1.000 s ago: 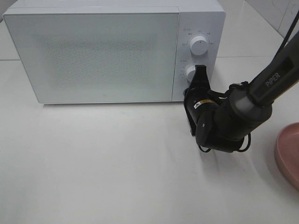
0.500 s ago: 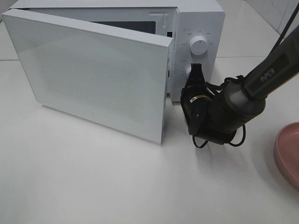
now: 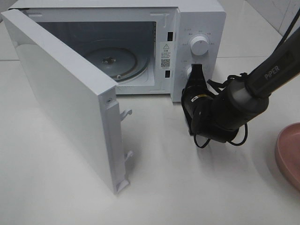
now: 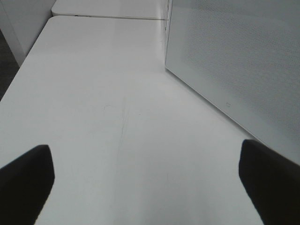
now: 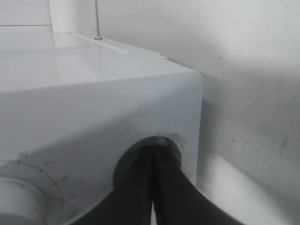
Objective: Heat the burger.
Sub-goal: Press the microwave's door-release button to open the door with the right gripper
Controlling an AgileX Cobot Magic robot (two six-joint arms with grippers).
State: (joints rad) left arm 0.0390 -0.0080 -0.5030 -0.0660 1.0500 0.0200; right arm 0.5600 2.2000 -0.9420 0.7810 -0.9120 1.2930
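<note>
The burger is out of view. The white microwave (image 3: 201,18) stands at the back with its door (image 3: 61,98) swung wide open to the left, showing the glass turntable (image 3: 112,61) inside, with nothing on it. My right gripper (image 3: 196,70) is shut, its tips pressed against the lower control (image 3: 189,72) of the panel; the right wrist view shows the closed fingers (image 5: 153,159) at that round recess. My left gripper (image 4: 147,180) is open and empty, low over the bare table, beside the door's outer face (image 4: 234,56).
The edge of a round pink plate (image 3: 288,154) shows at the right edge of the table. An upper knob (image 3: 200,46) sits above the right gripper. The open door juts forward over the left half of the white table (image 3: 164,187).
The microwave door has gone from shut to half open to wide open, swinging out to the left. The right gripper has stayed at the lower control, shifting only slightly.
</note>
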